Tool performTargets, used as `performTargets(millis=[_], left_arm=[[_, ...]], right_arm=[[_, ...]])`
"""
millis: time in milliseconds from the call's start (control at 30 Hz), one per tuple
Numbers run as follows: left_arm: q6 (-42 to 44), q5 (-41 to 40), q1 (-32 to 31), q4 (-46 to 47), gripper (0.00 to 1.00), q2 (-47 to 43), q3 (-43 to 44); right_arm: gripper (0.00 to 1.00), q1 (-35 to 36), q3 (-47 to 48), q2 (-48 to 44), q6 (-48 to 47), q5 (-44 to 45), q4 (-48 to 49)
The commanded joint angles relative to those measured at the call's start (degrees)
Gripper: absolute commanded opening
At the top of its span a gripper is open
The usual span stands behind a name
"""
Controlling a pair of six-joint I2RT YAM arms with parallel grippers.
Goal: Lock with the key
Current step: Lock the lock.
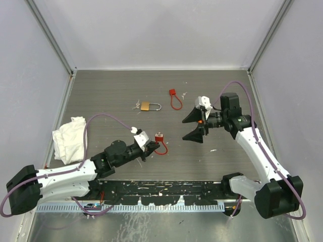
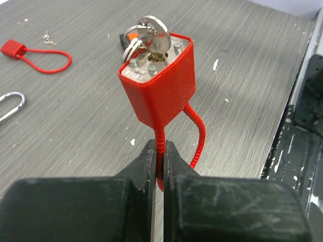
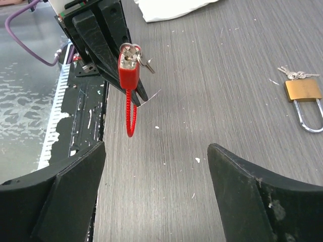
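While the red lock (image 2: 161, 85) is held up above the table (image 1: 111, 85), its thin red cable (image 2: 198, 141) is pinched just below the lock body between the pressed-together fingers of the left tool (image 2: 160, 151). The body is held slightly tilted, with its metal face uppermost. The key (image 2: 151, 33) is seen standing in the keyhole on that face, with a small ring and what seems to be a second key beside it; whether it sits in a turned position cannot be told. The cable loop hangs below the body. The right tool (image 1: 194, 126) is spread wide, well apart from the lock and pointed toward it, with nothing between its fingers. Farther back, a brass padlock (image 1: 145, 106) with its own small keys is laid flat, a second red lock (image 1: 172, 93) is seen near it, and a white cloth (image 1: 70, 137) is bunched at the table's left edge.
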Motion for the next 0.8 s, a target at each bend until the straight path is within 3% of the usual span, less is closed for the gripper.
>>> performTargets(millis=[0, 400, 767], left_arm=[[3.69, -1.54, 0.16, -2.51, 0.0, -0.34, 2.24], [6.03, -1.46, 0.08, -4.19, 0.0, 5.84, 5.82], [6.06, -0.85, 0.09, -6.57, 0.0, 5.07, 6.55]], right_arm=[[0.86, -0.13, 2.4, 0.61, -0.72, 0.25, -1.46], [0.81, 4.93, 15.25, 4.09, 10.07, 16.79, -10.86], [0.81, 9.55, 19.05, 6.55, 12.98, 22.5, -11.66]])
